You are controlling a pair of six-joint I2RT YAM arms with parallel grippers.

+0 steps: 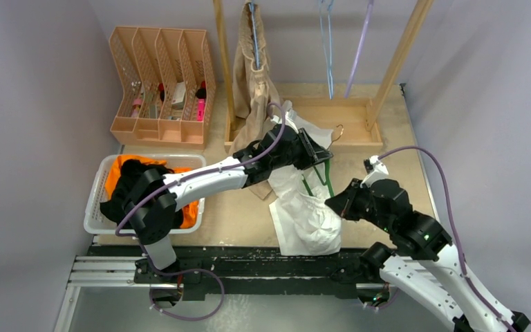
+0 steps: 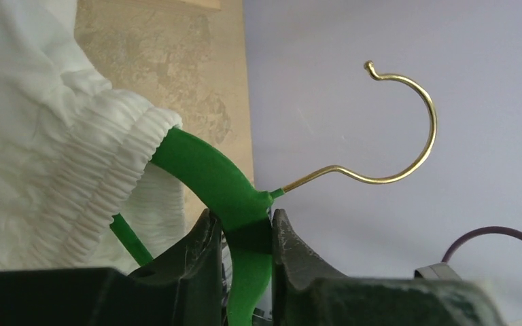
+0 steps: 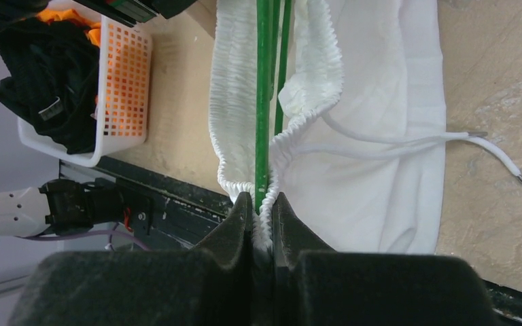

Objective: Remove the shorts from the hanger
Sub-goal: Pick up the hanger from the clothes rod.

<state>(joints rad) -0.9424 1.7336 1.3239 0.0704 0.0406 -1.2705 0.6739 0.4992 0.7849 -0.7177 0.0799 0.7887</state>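
My left claw (image 2: pixel 245 223) is clamped on the green hanger (image 2: pixel 204 170); my right claw (image 3: pixel 262 202) pinches the white shorts (image 3: pixel 380 88), perhaps the hanger's bar too; pulling could drag both.

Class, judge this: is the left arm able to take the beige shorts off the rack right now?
Probably not yet. The left gripper is clamped on the green hanger, whose arm sits inside the white shorts. The beige shorts hang just behind, partly behind the left arm.
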